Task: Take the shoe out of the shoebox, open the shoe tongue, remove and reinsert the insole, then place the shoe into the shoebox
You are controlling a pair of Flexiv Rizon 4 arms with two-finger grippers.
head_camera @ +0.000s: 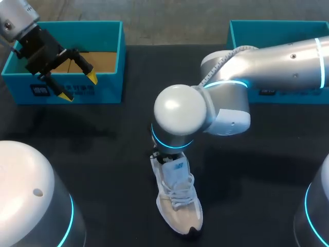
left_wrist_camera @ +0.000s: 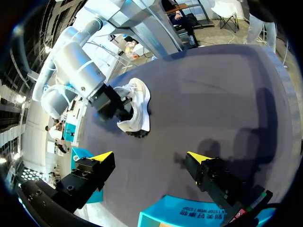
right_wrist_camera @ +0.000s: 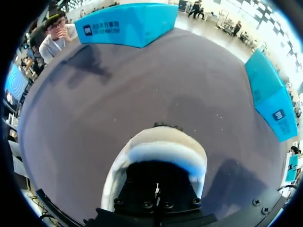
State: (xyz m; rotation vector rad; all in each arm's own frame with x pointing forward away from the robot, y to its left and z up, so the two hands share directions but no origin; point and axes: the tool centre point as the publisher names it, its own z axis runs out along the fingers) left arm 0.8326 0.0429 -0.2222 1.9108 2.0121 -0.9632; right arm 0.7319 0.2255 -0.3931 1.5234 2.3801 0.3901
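While the left gripper point(head_camera: 78, 86) hangs with its yellow tips spread wide above the front wall of the open teal shoebox point(head_camera: 110, 46) at ten o'clock, the right gripper point(left_wrist_camera: 116, 106) is sunk in the mouth of the one white shoe point(head_camera: 177, 206) at six o'clock on the black table point(head_camera: 103, 154); its grip cannot be told. A second teal box point(head_camera: 241, 33) sits at two o'clock; both carry dark print.

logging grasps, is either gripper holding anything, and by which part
Left gripper: open, holding nothing. Right gripper sits in the opening of the shoe; whether it grips anything cannot be told.
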